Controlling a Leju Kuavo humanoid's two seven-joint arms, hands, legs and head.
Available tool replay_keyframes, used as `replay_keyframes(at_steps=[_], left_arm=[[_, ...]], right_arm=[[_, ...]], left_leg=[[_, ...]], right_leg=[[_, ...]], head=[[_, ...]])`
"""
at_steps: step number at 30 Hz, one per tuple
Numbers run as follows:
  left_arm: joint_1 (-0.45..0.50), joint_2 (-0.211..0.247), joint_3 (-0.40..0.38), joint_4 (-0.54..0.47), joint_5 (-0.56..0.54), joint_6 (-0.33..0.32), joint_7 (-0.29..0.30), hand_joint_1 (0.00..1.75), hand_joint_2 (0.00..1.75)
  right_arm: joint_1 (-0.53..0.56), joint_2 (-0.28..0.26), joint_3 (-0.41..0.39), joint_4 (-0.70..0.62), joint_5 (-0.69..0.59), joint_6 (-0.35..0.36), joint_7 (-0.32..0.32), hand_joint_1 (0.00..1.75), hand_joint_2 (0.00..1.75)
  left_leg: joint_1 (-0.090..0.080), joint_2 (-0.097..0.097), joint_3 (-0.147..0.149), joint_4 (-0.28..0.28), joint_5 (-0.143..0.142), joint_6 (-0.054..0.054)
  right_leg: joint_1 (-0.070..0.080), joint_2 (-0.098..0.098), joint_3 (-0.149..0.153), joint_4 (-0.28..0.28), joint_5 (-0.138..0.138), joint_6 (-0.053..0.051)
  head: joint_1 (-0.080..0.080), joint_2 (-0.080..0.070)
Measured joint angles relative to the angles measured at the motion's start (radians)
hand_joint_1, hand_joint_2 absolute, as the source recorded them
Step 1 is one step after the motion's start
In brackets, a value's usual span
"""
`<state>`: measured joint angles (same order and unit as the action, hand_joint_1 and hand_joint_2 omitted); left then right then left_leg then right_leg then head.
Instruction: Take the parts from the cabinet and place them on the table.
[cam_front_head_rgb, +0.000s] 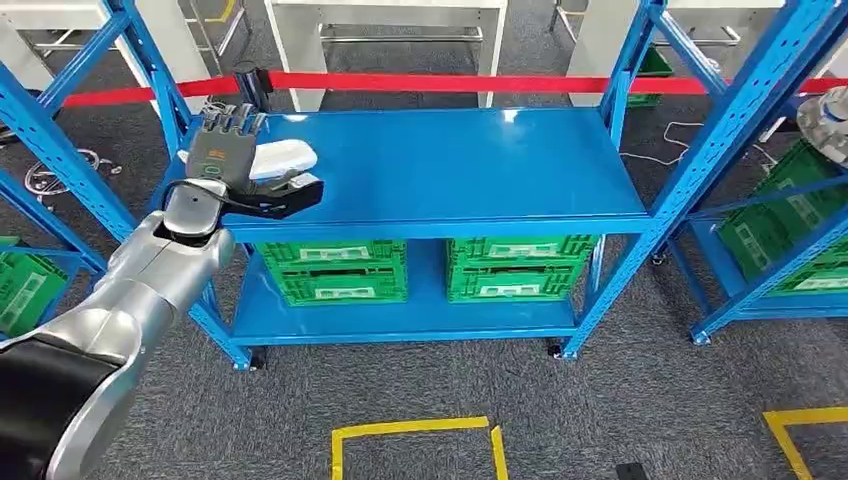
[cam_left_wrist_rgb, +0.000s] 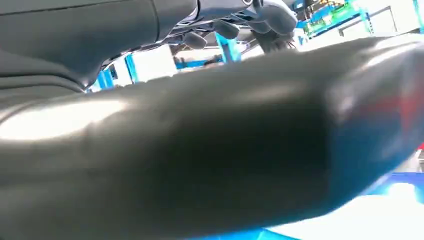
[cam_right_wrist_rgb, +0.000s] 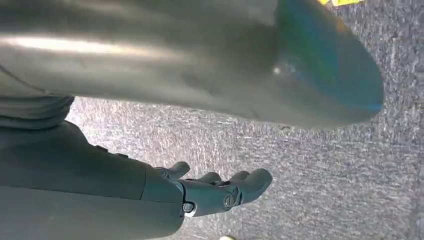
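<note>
A white rounded part (cam_front_head_rgb: 284, 158) lies between the dark fingers and the thick black thumb of my left hand (cam_front_head_rgb: 228, 150), which holds it over the left end of the blue shelf top (cam_front_head_rgb: 450, 165). I cannot tell whether the part touches the surface. In the left wrist view the thumb (cam_left_wrist_rgb: 210, 150) blocks the part, with a strip of the blue shelf top (cam_left_wrist_rgb: 400, 182) beyond it. My right hand (cam_right_wrist_rgb: 220, 190) hangs over grey carpet (cam_right_wrist_rgb: 350, 175), fingers stretched out and holding nothing.
Two stacks of green crates (cam_front_head_rgb: 335, 268) (cam_front_head_rgb: 520, 264) stand on the lower shelf. Blue rack uprights (cam_front_head_rgb: 60, 150) (cam_front_head_rgb: 720, 140) flank the unit, and more green crates (cam_front_head_rgb: 790, 225) sit in the right rack. A red barrier tape (cam_front_head_rgb: 450, 83) runs behind. Yellow floor markings (cam_front_head_rgb: 415, 430) lie in front.
</note>
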<state>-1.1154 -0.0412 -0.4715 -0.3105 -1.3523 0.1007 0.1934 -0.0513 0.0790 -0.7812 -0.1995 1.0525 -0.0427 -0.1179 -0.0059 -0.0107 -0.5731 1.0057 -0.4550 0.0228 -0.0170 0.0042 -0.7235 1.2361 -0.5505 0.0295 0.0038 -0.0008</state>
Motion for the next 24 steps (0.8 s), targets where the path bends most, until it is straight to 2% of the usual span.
replay_keyframes(at_steps=[2,3,4,5,6,7,8,9,10,12,13,14,15,17,18,19,20,21,22,23,24], left_arm=[[-0.002,0.000,0.001,0.000,0.000,0.000,0.000,0.00,0.00],[-0.002,0.000,0.001,0.002,0.000,0.000,0.000,0.00,0.00],[-0.002,0.000,0.002,0.002,0.000,-0.001,0.000,0.00,0.00],[-0.002,0.001,0.003,0.002,0.000,-0.004,0.001,0.00,0.00],[0.000,0.002,0.004,0.003,0.000,-0.005,0.002,0.00,0.00],[-0.002,0.002,0.005,0.003,0.000,-0.005,0.002,0.00,0.00],[-0.002,0.005,0.007,0.002,0.000,-0.005,0.003,0.00,0.00],[-0.005,0.005,0.008,0.002,0.000,-0.005,0.003,0.00,0.00],[-0.006,0.005,0.010,0.002,0.000,-0.005,0.003,0.00,0.00],[0.001,0.009,0.013,0.005,0.000,-0.006,0.003,0.00,0.00],[0.005,0.010,0.016,0.007,0.000,-0.006,0.003,0.00,0.00],[0.007,0.010,0.016,0.007,0.000,-0.006,0.003,0.00,0.00],[0.008,0.011,0.016,0.007,0.000,-0.006,0.003,0.00,0.00],[0.005,0.012,0.017,0.007,0.000,-0.006,0.003,0.00,0.00],[0.004,0.013,0.018,0.008,0.000,-0.006,0.003,0.00,0.00],[0.003,0.016,0.020,0.009,0.000,-0.008,0.005,0.00,0.00],[0.002,0.016,0.021,0.008,0.001,-0.017,0.008,0.00,0.00],[0.003,0.018,0.022,0.007,0.001,-0.019,0.013,0.00,0.00],[0.003,0.019,0.024,0.008,0.001,-0.025,0.015,0.00,0.00],[0.003,0.019,0.024,0.006,0.001,-0.029,0.017,0.00,0.00],[0.000,0.023,0.026,0.007,0.000,-0.040,0.023,0.00,0.00]], right_arm=[[0.001,-0.001,-0.003,0.000,0.003,0.000,0.000,0.00,0.00],[0.000,-0.001,-0.005,0.000,0.003,0.000,0.000,0.00,0.00],[-0.001,-0.001,-0.005,0.000,0.003,0.000,-0.001,0.00,0.00],[0.000,0.000,-0.005,0.000,0.004,0.000,0.000,0.00,0.00],[0.001,0.000,-0.006,0.000,0.004,0.000,-0.001,0.00,0.00],[-0.001,0.000,-0.006,0.000,0.004,0.000,-0.002,0.00,0.00],[-0.001,0.000,-0.006,0.000,0.004,0.000,-0.003,0.00,0.00],[-0.002,0.000,-0.006,0.000,0.004,0.000,-0.003,0.00,0.00],[-0.003,0.000,-0.006,0.000,0.004,0.000,-0.003,0.00,0.00],[-0.003,0.000,-0.006,0.000,0.004,0.000,-0.003,0.00,0.00],[-0.001,0.000,-0.006,0.000,0.004,0.000,-0.003,0.00,0.00],[0.001,0.001,-0.006,0.000,0.004,0.000,-0.003,0.00,0.00],[0.001,0.001,-0.006,0.000,0.004,0.000,-0.003,0.00,0.00],[-0.001,0.002,-0.006,0.000,0.004,0.000,-0.003,0.00,0.00],[-0.002,0.002,-0.007,0.000,0.004,0.000,-0.003,0.00,0.00],[-0.002,0.002,-0.006,0.000,0.005,0.000,-0.002,0.00,0.00],[-0.004,0.002,-0.006,0.000,0.005,0.001,0.000,0.00,0.00],[-0.003,0.002,-0.006,0.000,0.006,0.001,0.000,0.00,0.00],[-0.002,0.003,-0.006,0.000,0.007,0.002,0.000,0.00,0.00],[-0.003,0.002,-0.006,0.000,0.008,0.003,0.000,0.00,0.00],[-0.003,0.003,-0.006,0.000,0.011,0.003,0.000,0.00,0.00]], left_leg=[[0.000,0.002,0.014,0.005,-0.020,-0.007],[-0.005,0.001,0.020,0.013,-0.028,-0.014],[-0.005,-0.001,0.017,0.008,-0.031,-0.019],[-0.005,-0.002,0.017,0.004,-0.036,-0.027],[-0.005,-0.003,0.023,0.020,-0.029,-0.035],[-0.005,-0.002,0.029,0.018,-0.036,-0.041],[-0.002,0.001,0.017,0.039,-0.038,-0.045],[-0.001,0.004,-0.006,0.085,-0.044,-0.051],[0.001,0.004,-0.048,0.156,-0.066,-0.057],[0.006,0.004,-0.140,0.291,-0.131,-0.063],[0.007,0.005,-0.168,0.317,-0.141,-0.063],[0.008,0.005,-0.175,0.301,-0.126,-0.064],[0.008,0.005,-0.163,0.250,-0.088,-0.062],[0.007,0.005,-0.101,0.080,0.028,-0.051],[0.005,0.008,-0.083,0.007,0.078,-0.044],[-0.002,0.009,-0.082,0.009,0.034,-0.043],[-0.004,0.007,-0.070,0.007,0.035,-0.036],[-0.003,0.004,-0.070,-0.006,0.048,-0.026],[-0.001,0.006,-0.058,-0.006,0.048,-0.020],[0.006,0.005,-0.042,-0.011,0.050,-0.016],[0.005,0.006,-0.028,-0.014,0.044,-0.008]], right_leg=[[0.000,-0.003,0.061,-0.179,0.127,-0.011],[0.004,-0.005,0.062,-0.206,0.132,-0.016],[0.007,-0.005,0.063,-0.206,0.104,-0.021],[0.008,-0.005,0.073,-0.209,0.123,-0.026],[0.005,-0.004,0.075,-0.211,0.123,-0.035],[0.003,-0.003,0.086,-0.210,0.123,-0.044],[0.002,-0.003,0.097,-0.214,0.119,-0.050],[0.002,-0.003,0.104,-0.214,0.114,-0.057],[0.001,-0.003,0.109,-0.214,0.108,-0.061],[0.001,-0.001,0.122,-0.213,0.093,-0.062],[0.001,0.001,0.129,-0.213,0.087,-0.061],[0.001,0.001,0.139,-0.213,0.079,-0.060],[0.002,0.002,0.151,-0.213,0.071,-0.058],[0.002,0.002,0.177,-0.213,0.053,-0.052],[0.002,0.002,0.182,-0.213,0.044,-0.048],[0.004,0.005,0.186,-0.214,0.039,-0.042],[0.003,0.003,0.188,-0.223,0.032,-0.032],[0.003,0.002,0.197,-0.209,0.042,-0.027],[0.006,0.002,0.203,-0.213,0.046,-0.021],[0.004,0.002,0.198,-0.203,0.037,-0.018],[0.002,0.000,0.180,-0.157,0.037,-0.015]], head=[[0.000,0.000],[-0.001,0.000],[0.000,0.000],[0.000,0.000],[0.000,0.000],[-0.001,0.000],[-0.001,0.000],[-0.003,0.000],[-0.002,0.000],[-0.002,0.000],[-0.002,0.000],[-0.002,0.000],[-0.002,0.000],[-0.002,0.000],[-0.002,0.000],[-0.002,0.000],[-0.001,0.000],[-0.002,0.000],[-0.001,0.000],[-0.002,0.000],[0.000,0.000]])
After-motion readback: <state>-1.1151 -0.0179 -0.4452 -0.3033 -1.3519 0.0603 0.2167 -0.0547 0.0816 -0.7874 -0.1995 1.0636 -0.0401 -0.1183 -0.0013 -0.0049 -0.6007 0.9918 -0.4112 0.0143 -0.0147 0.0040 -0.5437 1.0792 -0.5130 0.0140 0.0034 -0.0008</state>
